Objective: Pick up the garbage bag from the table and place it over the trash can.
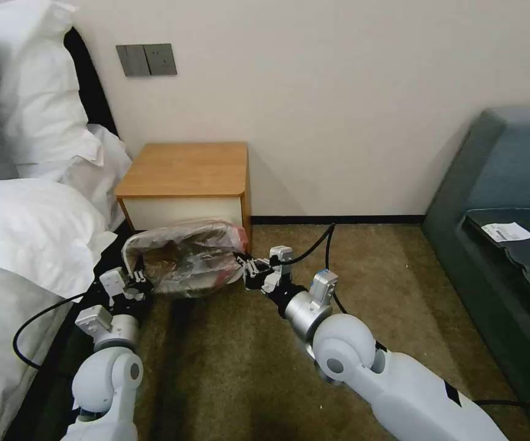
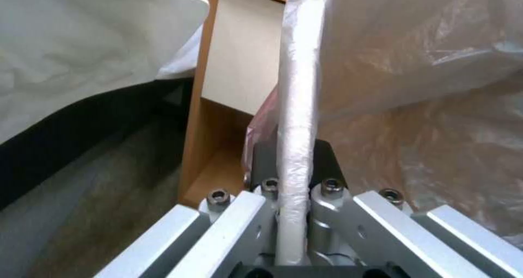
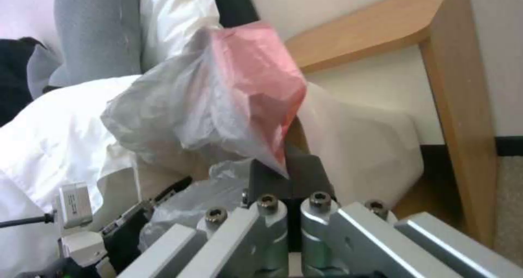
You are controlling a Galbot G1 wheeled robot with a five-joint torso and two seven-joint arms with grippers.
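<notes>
From the head, we see the garbage bag (image 1: 185,257) stretched over the trash can (image 1: 131,254) before the table (image 1: 185,168), our left gripper (image 1: 137,283) and right gripper (image 1: 247,267) at opposite ends. Our left wrist shows fingers (image 2: 327,163) clamped on bagged rim; our right wrist shows fingers (image 3: 305,174) pinching pink-edged plastic.

- My arms are glossy white shells with rounded grey-capped joints; the right forearm bears a small black mark.
- Each wrist is a brushed silver cylinder carrying a small grey-white box.
- Black cables loop from both wrists, one in a wide arc on my left, one arching above my right.
- My left claw (image 1: 137,283) and right claw (image 1: 246,267) are dark at the tips.
- Up close, each has pale aluminium linkage bars, dark hex-socket screws and black finger pads (image 3: 305,172).
</notes>
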